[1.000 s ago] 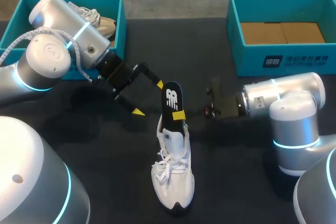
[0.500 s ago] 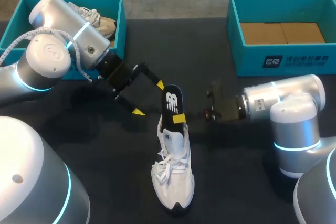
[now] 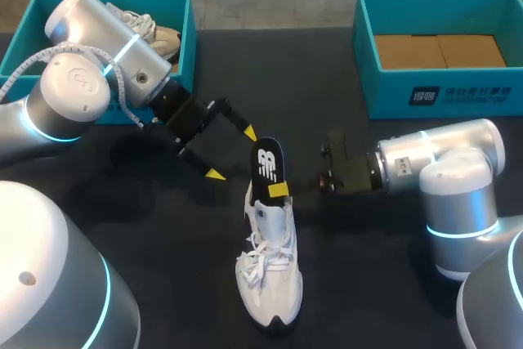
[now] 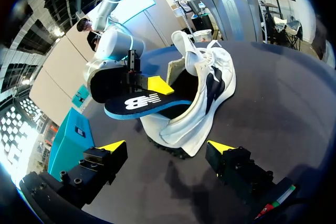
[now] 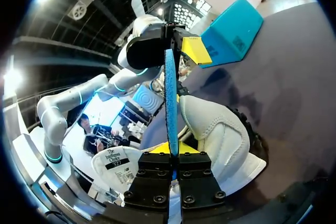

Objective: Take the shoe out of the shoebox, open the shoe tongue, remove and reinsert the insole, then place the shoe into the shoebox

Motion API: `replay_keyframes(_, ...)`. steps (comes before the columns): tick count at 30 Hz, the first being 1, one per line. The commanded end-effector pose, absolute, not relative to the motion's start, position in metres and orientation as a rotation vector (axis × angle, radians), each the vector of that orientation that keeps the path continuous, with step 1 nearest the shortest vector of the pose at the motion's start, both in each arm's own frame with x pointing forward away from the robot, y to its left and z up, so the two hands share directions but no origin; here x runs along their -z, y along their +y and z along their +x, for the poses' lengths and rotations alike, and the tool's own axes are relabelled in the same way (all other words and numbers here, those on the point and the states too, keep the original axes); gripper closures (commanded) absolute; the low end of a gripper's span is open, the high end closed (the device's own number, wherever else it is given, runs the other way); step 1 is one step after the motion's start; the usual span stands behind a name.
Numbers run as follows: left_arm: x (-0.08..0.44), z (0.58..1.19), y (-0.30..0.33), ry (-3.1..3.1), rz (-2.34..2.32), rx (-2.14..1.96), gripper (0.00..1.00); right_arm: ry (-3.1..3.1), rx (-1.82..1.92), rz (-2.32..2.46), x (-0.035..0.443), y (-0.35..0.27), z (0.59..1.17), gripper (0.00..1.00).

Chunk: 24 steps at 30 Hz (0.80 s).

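The right gripper (image 3: 277, 189) is clenched on the black, blue-backed foam insole (image 3: 266, 163), holding it tilted with its near end inside the white lace-up sneaker (image 3: 270, 275) at the middle of the black table (image 3: 188, 267), probably to guide it through the opening. The left gripper (image 3: 231, 153), fingers spread and empty, stands just left of the insole, presumably ready to steady the heel.

We note a white lace-up shoe (image 3: 270, 275) upright on the dark table, toe toward us, laces loose. A black, blue-edged insole (image 3: 266, 163) stands tilted, partly out of the shoe's heel opening. The left shoebox (image 3: 186, 18), teal, holds a second shoe (image 3: 159, 37). The right shoebox (image 3: 441, 96), also teal, shows a cardboard floor.
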<state>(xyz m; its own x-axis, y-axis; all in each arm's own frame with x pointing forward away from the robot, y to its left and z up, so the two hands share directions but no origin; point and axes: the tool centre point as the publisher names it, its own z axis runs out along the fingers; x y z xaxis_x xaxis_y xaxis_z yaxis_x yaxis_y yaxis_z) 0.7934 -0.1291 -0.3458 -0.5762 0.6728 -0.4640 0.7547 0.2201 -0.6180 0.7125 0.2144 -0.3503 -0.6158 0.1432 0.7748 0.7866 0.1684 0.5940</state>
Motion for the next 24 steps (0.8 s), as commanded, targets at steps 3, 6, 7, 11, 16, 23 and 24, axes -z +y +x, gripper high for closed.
replay_keyframes(3,0.346,0.794,-0.130,2.379,1.400,1.292,0.00,-1.878,1.473,-0.901,0.356,0.217,0.703,1.00)
replay_keyframes(6,0.346,0.794,-0.130,2.379,1.400,1.292,0.00,-1.877,1.470,-0.905,0.356,0.217,0.701,1.00)
replay_keyframes(7,0.346,0.794,-0.130,2.379,1.400,1.292,0.00,-1.876,1.470,-0.907,0.356,0.218,0.700,1.00)
replay_keyframes(11,0.346,0.794,-0.130,2.379,1.400,1.292,0.00,-1.869,1.456,-0.919,0.357,0.218,0.697,1.00)
replay_keyframes(16,0.346,0.794,-0.130,2.379,1.400,1.292,0.00,-1.868,1.432,-0.938,0.356,0.219,0.693,1.00)
replay_keyframes(23,0.346,0.794,-0.130,2.379,1.400,1.292,0.00,-1.864,1.407,-0.956,0.358,0.220,0.687,1.00)
replay_keyframes(24,0.346,0.794,-0.130,2.379,1.400,1.292,0.00,-1.863,1.406,-0.958,0.358,0.220,0.686,1.00)
